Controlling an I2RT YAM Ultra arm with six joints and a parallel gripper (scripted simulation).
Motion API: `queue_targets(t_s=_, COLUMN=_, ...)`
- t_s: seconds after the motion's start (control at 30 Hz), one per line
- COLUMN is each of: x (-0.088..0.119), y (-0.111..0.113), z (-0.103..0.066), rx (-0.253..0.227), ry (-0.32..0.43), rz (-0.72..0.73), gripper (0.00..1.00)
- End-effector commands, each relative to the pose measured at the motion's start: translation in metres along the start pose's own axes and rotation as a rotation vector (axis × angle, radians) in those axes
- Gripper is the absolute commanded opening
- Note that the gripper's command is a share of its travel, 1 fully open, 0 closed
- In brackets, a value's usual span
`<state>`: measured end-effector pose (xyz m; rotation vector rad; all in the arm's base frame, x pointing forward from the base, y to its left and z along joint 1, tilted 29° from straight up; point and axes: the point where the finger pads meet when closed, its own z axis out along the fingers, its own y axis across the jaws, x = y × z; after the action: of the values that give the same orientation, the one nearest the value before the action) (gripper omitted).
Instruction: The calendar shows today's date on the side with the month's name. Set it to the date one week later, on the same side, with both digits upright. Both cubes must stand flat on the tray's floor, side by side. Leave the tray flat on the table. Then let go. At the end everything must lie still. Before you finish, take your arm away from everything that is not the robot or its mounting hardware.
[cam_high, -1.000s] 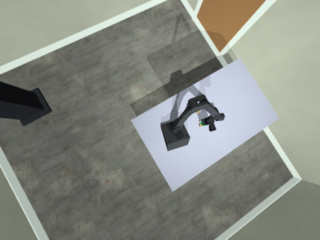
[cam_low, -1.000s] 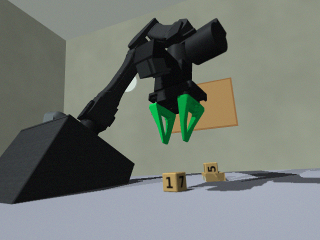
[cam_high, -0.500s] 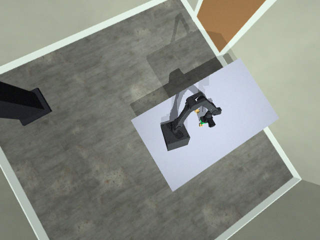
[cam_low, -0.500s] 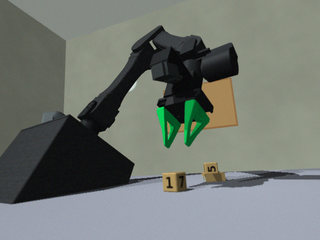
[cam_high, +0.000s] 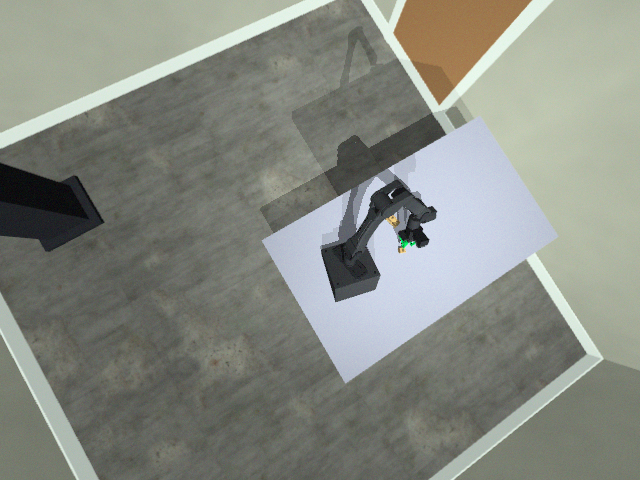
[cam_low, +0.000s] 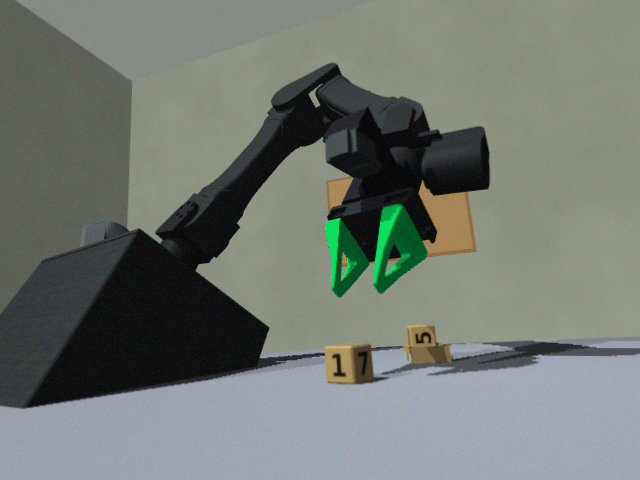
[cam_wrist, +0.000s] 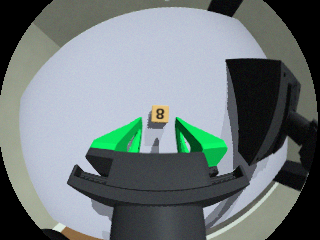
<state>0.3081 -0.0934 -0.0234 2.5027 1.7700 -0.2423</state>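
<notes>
We see one cube (cam_high: 402, 250) (cam_low: 348, 364) (cam_wrist: 160, 114) out on the table, toward six o'clock of the tray (cam_high: 395, 224) (cam_low: 428, 354) in the top view; the other (cam_low: 421, 335) sits at the tray, its 5 sideways; our gripper (cam_high: 407, 243) (cam_low: 360, 295) (cam_wrist: 158, 121) hangs empty, fingers apart; both placements remain.

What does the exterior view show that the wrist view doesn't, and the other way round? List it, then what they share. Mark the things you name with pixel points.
Only the exterior view: the near cube's 1 and 7 faces, and the tray (cam_high: 393, 223) (cam_low: 428, 354) with a cube (cam_low: 421, 334) in it, its 5 turned sideways.

Only the wrist view: an 8 on the top of the near cube (cam_high: 401, 250) (cam_low: 348, 364) (cam_wrist: 160, 114).

Both: that near cube on the table (cam_high: 345, 356) (cam_low: 310, 428) (cam_wrist: 100, 65), outside the tray, and the green jaws standing apart with nothing between them.
</notes>
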Motion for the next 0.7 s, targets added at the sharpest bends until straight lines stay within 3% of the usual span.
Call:
queue_targets(t_s=0.0, x=-0.0155, y=0.0009, z=0.0005, rx=0.019, ry=-0.098, rz=0.045, gripper=0.45)
queue_targets(t_s=0.67, x=-0.0214, y=0.001, z=0.0017, rx=0.022, ry=-0.112, rz=0.063, gripper=0.45)
